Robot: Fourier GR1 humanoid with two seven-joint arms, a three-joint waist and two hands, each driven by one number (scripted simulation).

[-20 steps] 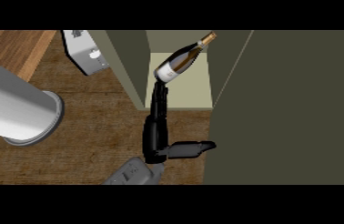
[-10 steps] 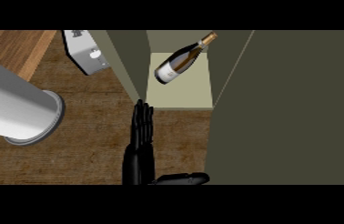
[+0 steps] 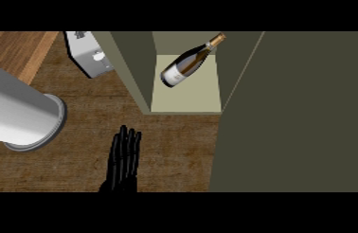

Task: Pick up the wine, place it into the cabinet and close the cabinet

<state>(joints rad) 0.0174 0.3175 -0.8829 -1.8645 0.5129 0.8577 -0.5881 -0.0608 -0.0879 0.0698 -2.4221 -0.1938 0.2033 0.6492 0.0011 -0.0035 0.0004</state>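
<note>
- Wine bottle [image 3: 187, 65] sits far up in the view, inside the cabinet [image 3: 131, 71]. The things in front of it come first.
- Nearest is the left hand [image 3: 122, 166]. It comes in from the lower edge, a bit left of the middle.
- Its fingers [image 3: 126, 142] are straight and pressed close together. They point up the view and hold nothing.
- The hand is over the brown wooden counter [image 3: 174, 142].
- To the left of the hand is a big grey round pot [image 3: 28, 116]. It is near the hand but does not touch it.
- On the right is the cabinet door [image 3: 293, 113], a tall dark green wall. It stands open and fills the whole right side.
- Past the fingertips there is bare counter, then the front edge of the pale shelf [image 3: 189, 100].
- The bottle is on that pale shelf, between the two dark green walls.
- It looks tilted. Its white label is at the lower left and its gold top [image 3: 219, 38] points to the upper right.
- The bottle is up and to the right of the fingertips, well apart from them. Nothing touches it.
- Left of the cabinet, at the top, is a small grey box [image 3: 89, 57] with a round knob.
- Next to it in the top left corner is a lighter wooden board [image 3: 24, 52].
</note>
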